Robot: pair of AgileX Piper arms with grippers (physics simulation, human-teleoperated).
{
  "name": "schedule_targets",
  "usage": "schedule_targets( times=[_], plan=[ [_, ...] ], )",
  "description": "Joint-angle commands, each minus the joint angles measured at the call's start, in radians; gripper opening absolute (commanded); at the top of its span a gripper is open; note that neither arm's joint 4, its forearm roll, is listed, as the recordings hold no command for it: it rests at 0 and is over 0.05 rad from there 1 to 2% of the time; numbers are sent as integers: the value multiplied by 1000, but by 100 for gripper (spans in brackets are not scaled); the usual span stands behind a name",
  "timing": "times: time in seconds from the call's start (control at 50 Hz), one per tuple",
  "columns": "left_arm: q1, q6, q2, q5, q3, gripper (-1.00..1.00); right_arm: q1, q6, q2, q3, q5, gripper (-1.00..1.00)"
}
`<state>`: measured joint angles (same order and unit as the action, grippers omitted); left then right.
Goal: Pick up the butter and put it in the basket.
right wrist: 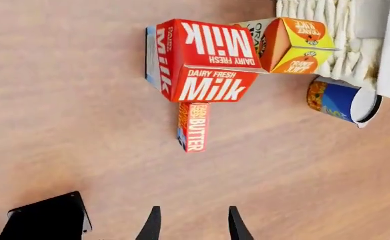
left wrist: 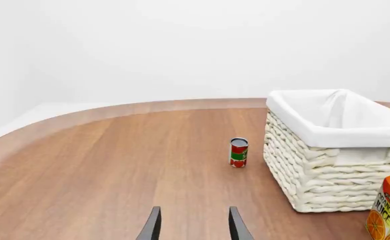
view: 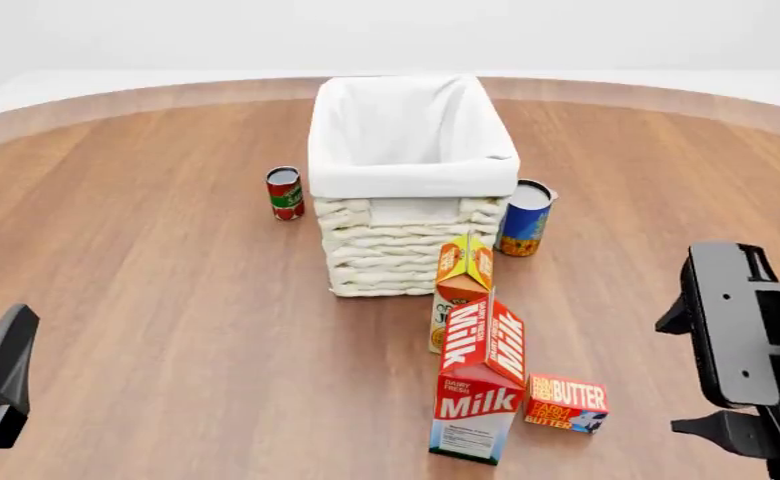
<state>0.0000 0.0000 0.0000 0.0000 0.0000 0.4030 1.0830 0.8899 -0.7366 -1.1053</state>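
The butter (view: 566,402) is a small flat red-orange box lying on the wooden table just right of the milk carton (view: 481,385). In the right wrist view the butter (right wrist: 193,126) lies ahead of my right gripper (right wrist: 193,225), which hangs above the table, open and empty, well apart from the box. The basket (view: 404,250), cream wicker with a white liner, stands at the middle back and looks empty. My left gripper (left wrist: 195,227) is open with nothing between its fingers, facing the basket (left wrist: 315,175) from the near left.
An orange juice carton (view: 464,285) stands between the milk and the basket. A red can (view: 283,192) sits left of the basket, a blue can (view: 526,217) to its right. The table's curved far edge (view: 163,95) runs behind the basket.
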Motion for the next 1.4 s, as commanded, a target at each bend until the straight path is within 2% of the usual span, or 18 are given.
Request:
schedule_targets(
  times=[0.02,0.08,0.16,0.24,0.42,0.52,0.6,0.64,0.72,1.08,1.26,1.4],
  plan=[
    [0,0,0,0,0,100,11,4,83,34,48,100],
    [0,0,0,0,0,100,35,-23,100,46,59,100],
    [0,0,0,0,0,100,6,4,122,64,91,100],
    [0,0,0,0,0,100,49,-40,143,61,103,100],
    [0,0,0,0,0,100,54,-52,153,68,106,100],
    [0,0,0,0,0,100,22,-32,167,74,122,100],
    [0,0,0,0,0,100,-43,23,188,83,154,100],
    [0,0,0,0,0,100,-37,14,197,76,157,100],
    [0,0,0,0,0,100,-71,36,231,72,195,100],
    [0,0,0,0,0,100,-12,-21,336,105,310,100],
    [0,0,0,0,0,100,-11,-28,379,115,356,100],
    [0,0,0,0,0,100,22,-62,425,128,406,100]
  ],
)
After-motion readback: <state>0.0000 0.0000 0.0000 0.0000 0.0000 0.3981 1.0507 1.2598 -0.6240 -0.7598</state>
